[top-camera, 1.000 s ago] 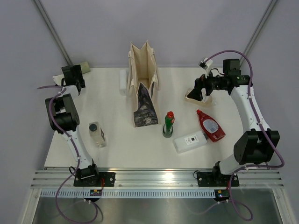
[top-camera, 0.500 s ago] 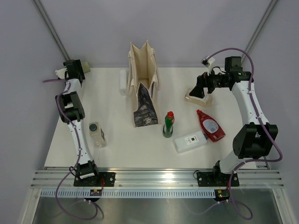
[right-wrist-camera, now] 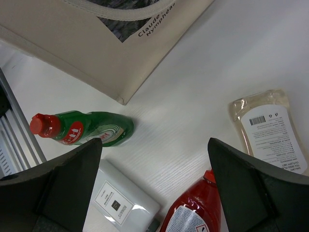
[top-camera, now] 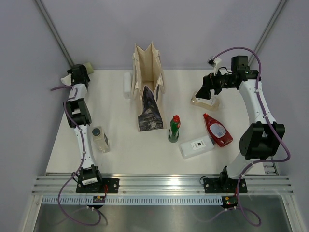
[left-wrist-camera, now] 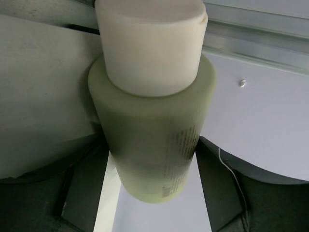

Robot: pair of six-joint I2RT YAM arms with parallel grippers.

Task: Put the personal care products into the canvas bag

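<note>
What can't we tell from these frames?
- Inside of canvas bag: top view, its walls hide the bottom.
- Grip of left hand on pale green bottle: left wrist view, bottle hides contact; top view too small.
- Part of amber bottle: top view, right hand covers it.

canvas bag (top-camera: 147, 108) beige, dark print | green bottle (top-camera: 174, 129) red cap | flat bottle (top-camera: 218, 131) red

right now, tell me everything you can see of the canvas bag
The canvas bag is a tall beige cloth tote. It stands upright near the middle of the table, toward the far edge, with its mouth open. Short handles hang at the rim. The side facing the arms carries a dark painting print with small lettering beside it. A white tube lies close on its left; whether they touch is unclear.
</note>
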